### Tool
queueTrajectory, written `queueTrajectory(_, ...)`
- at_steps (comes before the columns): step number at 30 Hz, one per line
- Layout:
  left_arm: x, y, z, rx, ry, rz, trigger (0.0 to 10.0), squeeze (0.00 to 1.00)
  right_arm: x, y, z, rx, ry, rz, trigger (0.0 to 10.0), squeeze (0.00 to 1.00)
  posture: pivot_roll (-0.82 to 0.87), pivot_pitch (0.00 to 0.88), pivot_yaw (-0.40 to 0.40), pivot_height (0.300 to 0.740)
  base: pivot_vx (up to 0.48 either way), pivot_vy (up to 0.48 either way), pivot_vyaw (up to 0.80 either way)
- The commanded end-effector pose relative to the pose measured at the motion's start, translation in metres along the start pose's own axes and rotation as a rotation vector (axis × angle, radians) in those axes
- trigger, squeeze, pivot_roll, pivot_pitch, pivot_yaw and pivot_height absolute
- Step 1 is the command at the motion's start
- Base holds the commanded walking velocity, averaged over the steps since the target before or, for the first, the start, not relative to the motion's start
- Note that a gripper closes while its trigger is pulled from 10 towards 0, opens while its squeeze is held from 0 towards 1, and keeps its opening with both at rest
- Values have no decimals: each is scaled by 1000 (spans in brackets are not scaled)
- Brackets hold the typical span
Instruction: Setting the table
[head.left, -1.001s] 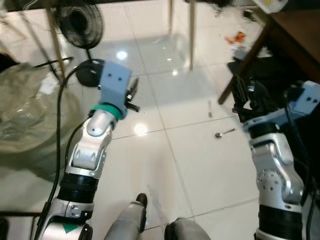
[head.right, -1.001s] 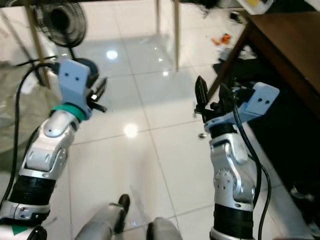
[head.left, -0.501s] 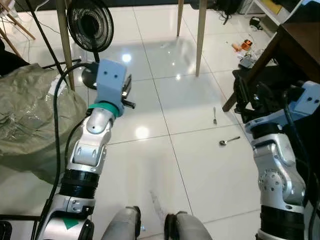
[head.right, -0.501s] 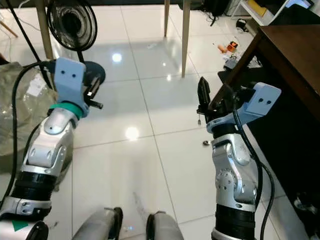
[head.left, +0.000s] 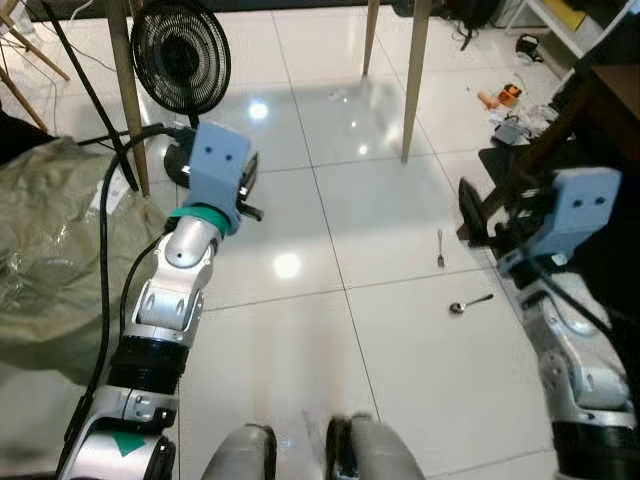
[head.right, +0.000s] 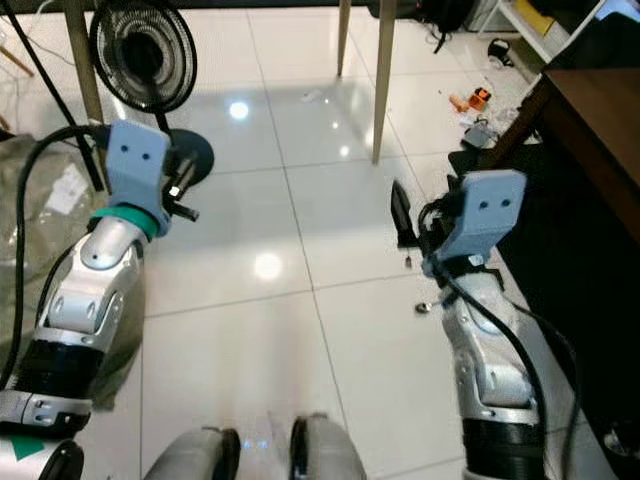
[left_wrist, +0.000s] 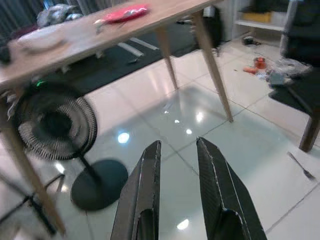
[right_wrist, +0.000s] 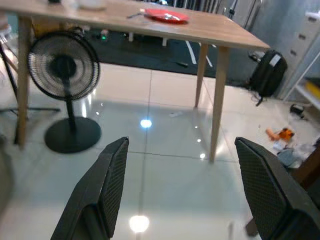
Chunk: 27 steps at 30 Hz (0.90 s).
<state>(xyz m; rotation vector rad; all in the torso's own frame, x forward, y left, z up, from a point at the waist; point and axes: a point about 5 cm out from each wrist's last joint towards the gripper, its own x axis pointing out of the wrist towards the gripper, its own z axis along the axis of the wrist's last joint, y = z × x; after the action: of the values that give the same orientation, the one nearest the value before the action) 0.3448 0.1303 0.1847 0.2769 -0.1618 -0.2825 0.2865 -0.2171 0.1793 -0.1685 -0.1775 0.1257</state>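
A fork and a spoon lie on the white tiled floor ahead to my right. My right gripper is held out in front, above and just near of them, open and empty. Its two fingers stand wide apart in the right wrist view. My left gripper is raised on the left with its fingers close together and nothing between them. Beyond stands a light wooden table with a red plate on top.
A black pedestal fan stands ahead on the left, beside a table leg. A large crumpled sack lies at my left. A dark wooden table borders the right, with small clutter on the floor near it.
The whole picture has shifted as I walk and turn. My right wrist has turned, so its blue block now faces the camera. The fork and spoon lie as before.
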Motion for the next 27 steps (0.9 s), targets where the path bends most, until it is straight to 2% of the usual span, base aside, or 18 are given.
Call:
queueTrajectory(1,0,-3,-2,19,-2,-25,10000,0,-2,0,-2,-29,7,13,10000,0,106,85,11,740,480,0,0)
queueTrajectory(3,2,0,-1,27,-3,-25,10000,0,-3,-1,-5,-82,17,35,10000,0,105,85,15,740,471,0,0)
queueTrajectory(8,2,-2,1,30,-10,-38,10000,0,-4,-2,-6,-119,27,85,10000,0,108,89,18,740,467,0,0)
queueTrajectory(13,1,-4,0,27,-13,-45,10000,0,-3,-4,-5,-109,20,85,10000,0,108,89,18,740,463,0,0)
queueTrajectory(15,1,-5,1,23,-14,-46,10000,0,-2,-4,-5,-64,17,78,10000,0,113,93,16,740,465,0,0)
queueTrajectory(21,0,-8,1,37,-31,-76,10000,0,-2,-2,-6,-20,16,79,10000,0,113,92,21,740,463,0,0)
queueTrajectory(27,0,-10,1,52,-38,-108,10000,0,-2,-1,-7,-17,14,82,10000,0,113,90,24,740,458,0,0)
